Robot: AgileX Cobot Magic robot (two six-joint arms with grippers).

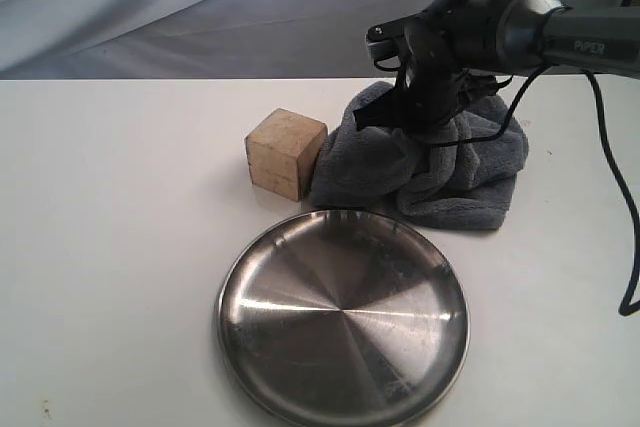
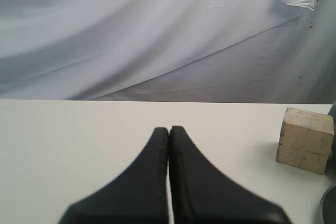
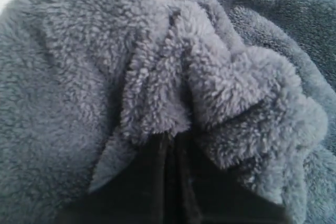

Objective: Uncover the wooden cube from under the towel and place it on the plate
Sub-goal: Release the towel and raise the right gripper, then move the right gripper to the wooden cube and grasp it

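Note:
The wooden cube (image 1: 285, 153) stands uncovered on the white table, just left of the towel (image 1: 440, 177) and touching its edge; it also shows in the left wrist view (image 2: 305, 140). The dark grey-blue towel lies bunched behind the plate (image 1: 343, 317). My right gripper (image 1: 425, 127) reaches down into the towel's top and is shut on a fold of it (image 3: 173, 135), with fluffy cloth (image 3: 79, 77) wrapping the fingertips. My left gripper (image 2: 169, 129) is shut with nothing in it, high over bare table left of the cube. It does not show in the exterior view.
The steel plate lies at the table's front, in front of the cube and towel. A grey-white cloth backdrop (image 1: 200, 17) hangs behind the table. A black cable (image 1: 625, 227) droops from the right arm at the right edge.

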